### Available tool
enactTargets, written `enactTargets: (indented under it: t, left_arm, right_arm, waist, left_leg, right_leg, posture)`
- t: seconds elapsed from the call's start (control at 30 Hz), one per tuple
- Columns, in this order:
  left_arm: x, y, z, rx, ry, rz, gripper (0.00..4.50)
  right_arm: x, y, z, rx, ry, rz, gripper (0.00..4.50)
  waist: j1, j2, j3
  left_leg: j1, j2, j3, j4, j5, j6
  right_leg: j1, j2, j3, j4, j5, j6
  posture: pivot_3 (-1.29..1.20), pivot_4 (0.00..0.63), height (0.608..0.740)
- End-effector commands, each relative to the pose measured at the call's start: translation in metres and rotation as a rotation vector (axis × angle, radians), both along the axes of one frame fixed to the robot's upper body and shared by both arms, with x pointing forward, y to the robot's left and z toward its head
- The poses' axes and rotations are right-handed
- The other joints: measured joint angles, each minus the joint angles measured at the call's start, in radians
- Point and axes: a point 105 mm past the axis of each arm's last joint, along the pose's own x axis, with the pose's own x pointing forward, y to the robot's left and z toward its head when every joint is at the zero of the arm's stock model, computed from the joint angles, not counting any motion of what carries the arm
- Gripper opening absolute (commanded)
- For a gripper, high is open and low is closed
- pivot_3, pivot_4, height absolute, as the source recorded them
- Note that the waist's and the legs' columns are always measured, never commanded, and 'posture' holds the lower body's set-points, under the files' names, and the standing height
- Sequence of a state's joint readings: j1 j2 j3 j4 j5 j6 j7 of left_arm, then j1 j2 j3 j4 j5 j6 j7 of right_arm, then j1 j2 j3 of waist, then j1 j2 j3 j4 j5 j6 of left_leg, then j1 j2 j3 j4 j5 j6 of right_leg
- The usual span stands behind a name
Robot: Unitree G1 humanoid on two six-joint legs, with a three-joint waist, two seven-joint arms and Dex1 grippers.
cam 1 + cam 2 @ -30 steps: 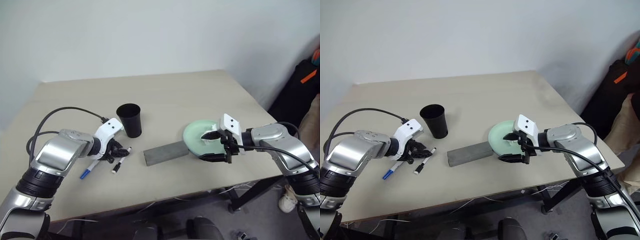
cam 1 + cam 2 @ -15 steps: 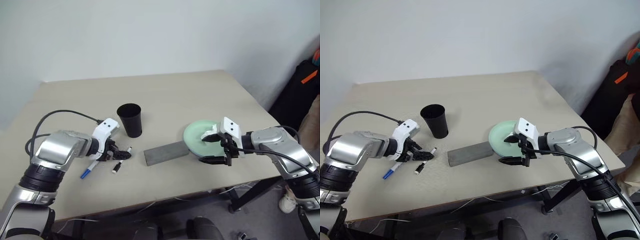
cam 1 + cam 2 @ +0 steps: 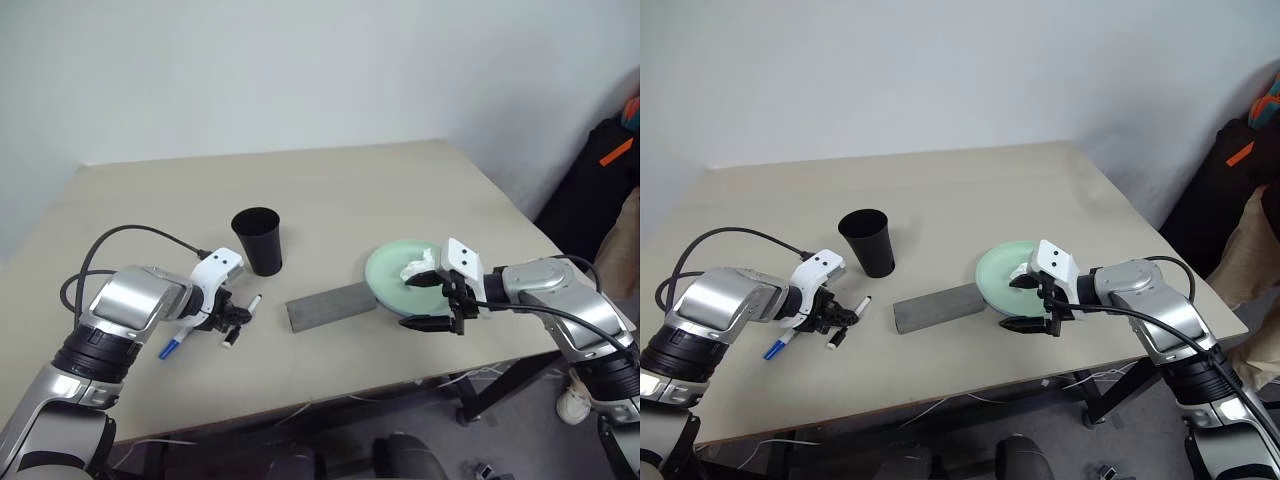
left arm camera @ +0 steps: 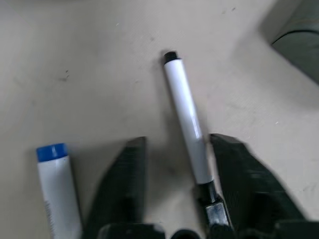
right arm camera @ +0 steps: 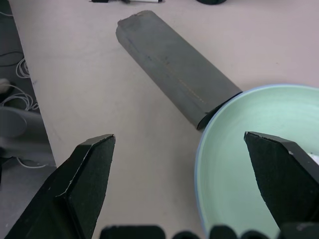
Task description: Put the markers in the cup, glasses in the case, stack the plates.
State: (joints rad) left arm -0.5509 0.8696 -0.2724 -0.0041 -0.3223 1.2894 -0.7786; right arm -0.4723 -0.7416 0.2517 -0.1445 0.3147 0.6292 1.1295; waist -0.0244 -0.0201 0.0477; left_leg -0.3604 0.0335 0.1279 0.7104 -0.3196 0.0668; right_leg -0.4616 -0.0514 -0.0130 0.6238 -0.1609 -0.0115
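Two markers lie left of the black cup (image 3: 258,240): a blue-capped one (image 3: 172,345) and a dark-tipped one (image 4: 185,119). My left gripper (image 3: 232,318) points down at the table, open, its fingers (image 4: 127,184) either side of the dark-tipped marker, which lies close against one finger. The closed grey case (image 3: 330,303) lies mid-table, one end against the plates. The mint green plate (image 3: 390,272) seems to rest on a light blue one, whose rim (image 5: 198,164) shows. My right gripper (image 3: 425,300) hangs wide open over their near edge. The glasses are out of view.
A crumpled white tissue (image 3: 415,268) lies in the green plate. The table's front edge (image 3: 330,395) runs close below both grippers. A black bag with an orange patch (image 3: 610,170) stands off the table's right side. Cables hang under the table.
My left gripper has sunk onto the dark-tipped marker, and its fingers have opened wider and then narrowed around it. The right gripper has barely moved.
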Motion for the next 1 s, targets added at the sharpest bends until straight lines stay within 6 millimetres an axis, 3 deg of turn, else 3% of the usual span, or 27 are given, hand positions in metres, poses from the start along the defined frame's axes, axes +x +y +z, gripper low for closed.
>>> enactTargets:
  t: [0.03,0.1,0.37,0.53,0.6,0.73,0.83,1.0]
  left_arm:
    - [0.0,0.005,-0.001,0.043,0.012,0.008,0.61]
    - [0.0,0.005,-0.002,0.044,0.015,-0.001,0.04]
    - [-0.002,-0.005,0.005,0.024,-0.022,-0.111,0.04]
    - [-0.003,-0.015,0.02,-0.029,-0.101,-0.223,0.04]
    - [0.01,-0.021,0.038,-0.081,-0.251,-0.258,0.04]
    - [0.011,-0.036,0.067,-0.209,-0.405,-0.36,0.04]
    - [0.023,-0.042,0.089,-0.304,-0.537,-0.332,0.04]
    - [0.03,-0.055,0.106,-0.423,-0.593,-0.309,0.04]
  right_arm:
    - [0.003,-0.003,0.014,0.009,-0.058,0.003,4.5]
    - [0.003,-0.003,0.014,0.009,-0.059,0.004,4.5]
    - [0.004,-0.004,0.015,0.007,-0.063,0.002,4.5]
    - [0.005,-0.004,0.015,0.008,-0.065,0.001,4.5]
    - [0.005,-0.003,0.015,0.008,-0.065,0.002,4.5]
    - [0.005,-0.002,0.016,0.01,-0.066,0.002,4.5]
    - [0.006,-0.001,0.019,0.021,-0.07,0.001,4.5]
    - [0.007,0.001,0.021,0.026,-0.071,0.005,4.5]
  waist:
    - [0.0,0.0,0.0]
    - [0.0,0.0,0.0]
    - [-0.002,0.0,0.0]
    - [-0.002,0.0,0.0]
    - [0.002,0.0,0.0]
    - [0.002,0.0,0.0]
    - [0.002,0.0,0.0]
    - [0.001,0.0,0.0]
  left_leg:
    - [0.0,0.0,0.0,0.0,0.0,0.0]
    - [0.001,0.0,0.0,0.0,0.0,0.0]
    - [0.001,0.0,0.0,0.0,0.0,0.0]
    - [-0.001,0.0,0.0,0.0,0.0,0.0]
    - [-0.001,0.0,0.0,0.0,0.0,0.0]
    - [-0.001,0.0,0.0,0.0,0.0,0.0]
    - [0.0,0.0,0.0,0.0,0.0,0.0]
    - [0.0,-0.001,0.0,0.0,0.0,0.0]
  right_leg:
    - [0.0,0.0,0.0,0.0,0.0,0.0]
    - [0.001,0.0,0.0,0.0,0.0,0.0]
    - [0.0,0.0,0.0,0.001,0.0,0.0]
    - [-0.001,0.0,0.0,-0.001,0.0,0.0]
    - [-0.001,0.0,0.0,-0.001,0.0,0.0]
    - [-0.001,-0.001,0.0,-0.001,0.0,0.0]
    - [0.0,-0.001,0.0,-0.001,0.0,0.0]
    - [0.001,0.0,0.0,0.0,0.0,0.0]
  posture:
    - [0.0,0.0,0.74]
    - [0.0,0.0,0.74]
    - [0.0,0.0,0.74]
    - [0.0,0.0,0.74]
    - [0.0,0.0,0.74]
    - [0.0,0.0,0.74]
    - [0.0,0.0,0.74]
    - [0.0,0.0,0.74]
